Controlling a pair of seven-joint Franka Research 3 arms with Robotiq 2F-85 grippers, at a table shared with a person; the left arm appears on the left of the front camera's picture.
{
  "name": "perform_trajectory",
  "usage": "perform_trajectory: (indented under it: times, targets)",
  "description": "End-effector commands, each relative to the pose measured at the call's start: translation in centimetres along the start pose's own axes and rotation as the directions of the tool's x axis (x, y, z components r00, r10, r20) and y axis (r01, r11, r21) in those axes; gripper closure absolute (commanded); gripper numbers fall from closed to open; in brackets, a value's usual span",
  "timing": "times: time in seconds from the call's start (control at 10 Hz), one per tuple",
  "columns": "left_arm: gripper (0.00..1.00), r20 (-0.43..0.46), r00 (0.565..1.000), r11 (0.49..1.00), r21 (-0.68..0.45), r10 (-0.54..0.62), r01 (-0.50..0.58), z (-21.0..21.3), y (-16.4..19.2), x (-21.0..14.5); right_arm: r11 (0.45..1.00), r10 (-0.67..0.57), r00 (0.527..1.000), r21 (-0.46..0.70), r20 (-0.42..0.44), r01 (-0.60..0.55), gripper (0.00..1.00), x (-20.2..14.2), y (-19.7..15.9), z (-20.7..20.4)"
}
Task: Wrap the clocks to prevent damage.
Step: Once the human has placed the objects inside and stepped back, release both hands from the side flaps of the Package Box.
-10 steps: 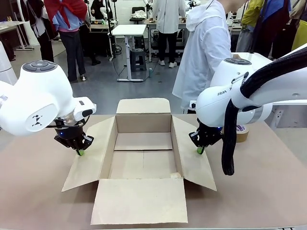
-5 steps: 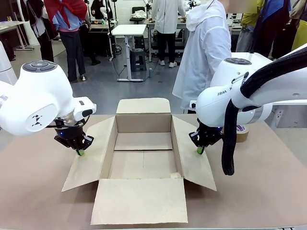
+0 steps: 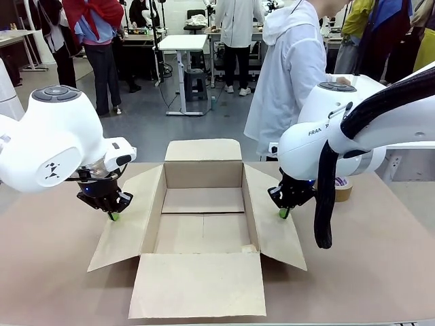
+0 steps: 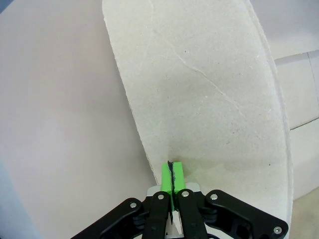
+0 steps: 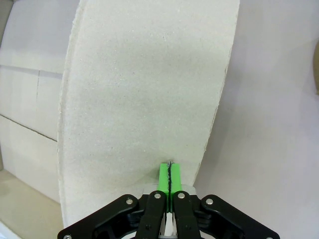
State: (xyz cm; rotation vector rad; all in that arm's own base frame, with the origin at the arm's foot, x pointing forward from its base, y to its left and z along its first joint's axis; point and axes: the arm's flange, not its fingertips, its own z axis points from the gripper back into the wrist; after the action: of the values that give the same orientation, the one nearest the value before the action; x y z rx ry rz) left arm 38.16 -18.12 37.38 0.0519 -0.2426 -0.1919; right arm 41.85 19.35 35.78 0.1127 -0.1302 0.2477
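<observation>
Jaws closed on both arms, nothing gripped: 2 sets, each with its two green pads pressed flat together. Left jaws point down at the outer edge of the left flap (image 3: 129,217), left pads (image 4: 172,175) just above the board; contact cannot be told. Right jaws likewise over the right flap (image 3: 272,227), right pads (image 5: 169,177) near its outer edge. Count: 1 brown cardboard box (image 3: 202,174), open, on the brown counter (image 3: 41,272), 4 flaps spread outward. 1 brown tape roll (image 3: 343,187) on the counter, partly behind the right arm (image 3: 340,129). 1 person in a white hooded coat (image 3: 289,75) at the far side.
</observation>
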Motion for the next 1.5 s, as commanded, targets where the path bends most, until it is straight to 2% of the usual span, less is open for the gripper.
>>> perform_trajectory:
  times: [0.0, 1.4]
  targets:
    - [0.99, -0.007, 1.000, 1.000, 0.005, 0.001, -0.001, -0.03, 0.04, -0.18, 1.000, -0.011, 1.000, -0.002, -0.004, 0.011, 0.99, -0.14, -0.13, -0.21]
    - [0.99, -0.007, 1.000, 1.000, 0.005, 0.001, -0.001, -0.03, 0.04, -0.18, 1.000, -0.011, 1.000, -0.002, -0.004, 0.011, 0.99, -0.14, -0.13, -0.21]
